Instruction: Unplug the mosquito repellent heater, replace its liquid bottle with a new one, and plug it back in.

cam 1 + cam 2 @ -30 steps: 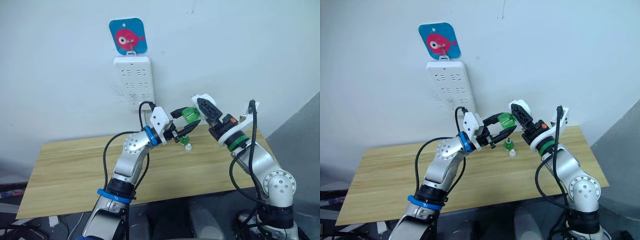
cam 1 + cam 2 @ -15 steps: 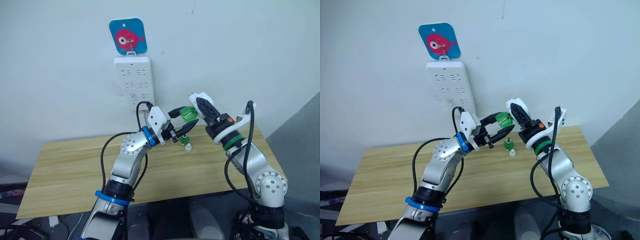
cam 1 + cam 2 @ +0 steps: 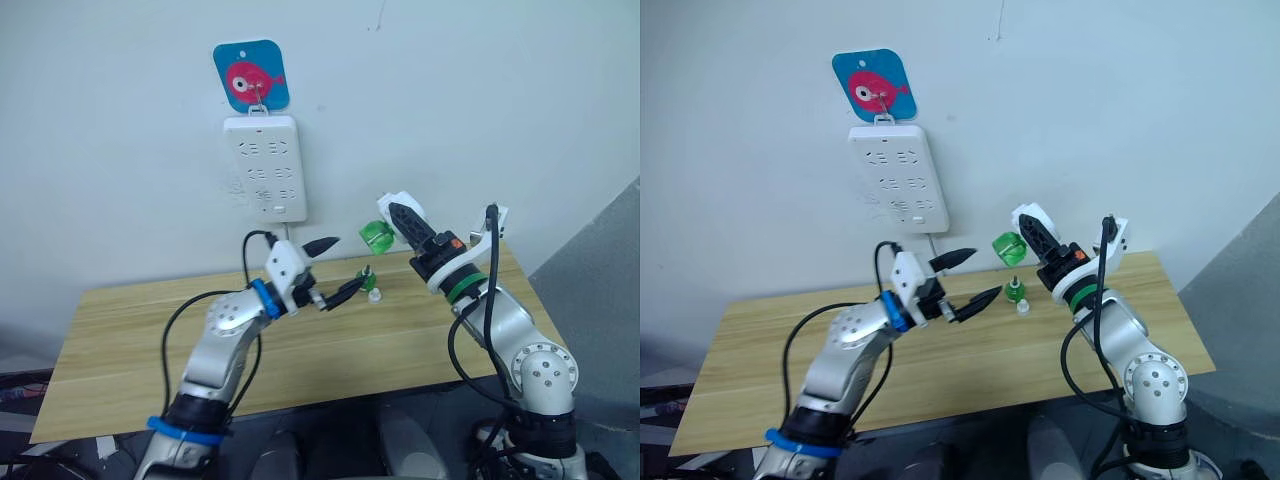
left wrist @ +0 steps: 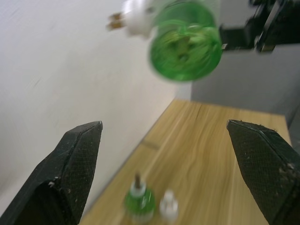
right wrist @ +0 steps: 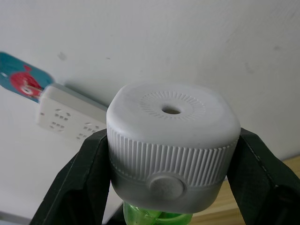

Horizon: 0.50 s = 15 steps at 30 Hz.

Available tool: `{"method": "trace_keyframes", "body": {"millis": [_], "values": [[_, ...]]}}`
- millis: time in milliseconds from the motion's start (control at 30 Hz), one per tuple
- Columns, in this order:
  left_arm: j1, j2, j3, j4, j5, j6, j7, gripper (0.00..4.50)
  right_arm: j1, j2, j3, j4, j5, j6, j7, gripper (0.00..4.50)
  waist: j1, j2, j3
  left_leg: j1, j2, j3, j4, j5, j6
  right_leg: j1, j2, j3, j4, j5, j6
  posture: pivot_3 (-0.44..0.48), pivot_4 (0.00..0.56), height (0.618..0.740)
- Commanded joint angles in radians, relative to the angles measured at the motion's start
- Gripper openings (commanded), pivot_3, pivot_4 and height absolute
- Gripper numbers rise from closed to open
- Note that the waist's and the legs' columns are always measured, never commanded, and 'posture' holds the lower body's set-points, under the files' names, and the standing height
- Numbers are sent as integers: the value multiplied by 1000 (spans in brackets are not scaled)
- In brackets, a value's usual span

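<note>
My right gripper (image 5: 171, 154) is clamped on the mosquito repellent heater (image 5: 172, 140), a black finger pressed to each side of its white ribbed body, holding it up in the air above the far right part of the wooden table (image 3: 130, 330) with a green bottle (image 3: 376, 237) fitted in its underside. My left gripper (image 3: 334, 268) hangs with its fingers spread wide and nothing between them, just beside and lower than the heater but apart from it. From my left wrist the round green base of that fitted bottle (image 4: 186, 40) faces me, with the heater's metal prongs (image 4: 115, 19) sticking out toward the wall. Down on the table, beneath the gap between my grippers, its liquid bottle (image 4: 139, 202) stands upright with its dark wick bare, and a small white cap (image 4: 168, 205) stands just beside it. On the wall behind hangs the white power strip (image 3: 264, 167), under a blue fish sticker (image 3: 251, 75); nothing stands between the heater and its sockets.
</note>
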Motion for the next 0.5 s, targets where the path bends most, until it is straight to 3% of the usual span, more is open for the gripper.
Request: {"method": "trace_keyframes", "body": {"millis": [33,300,467,500], "values": [[56,66,122,-125,-79,69,25,4500,-46,-107,20,-106,-127,35,87,3026,3,0,0,0,0,0,0,0,0,0,0,0,0,0,0,-150,133,734],[8,146,349,-88,-114,133,157,4500,-77,-215,54,-207,-210,97,185,3026,40,0,-1,0,0,0,0,0,0,0,0,0,0,0,0,-118,133,734],[-99,173,365,6,-130,161,156,3314,-112,-210,68,-218,-234,121,205,3026,55,-1,-2,0,0,-1,1,0,0,1,0,-1,0,0,0,-116,137,734],[-122,178,354,26,-121,157,152,3266,-116,-208,70,-220,-238,125,207,3026,56,-1,-2,0,0,-1,1,0,0,1,0,-1,0,0,0,-118,138,734]]}}
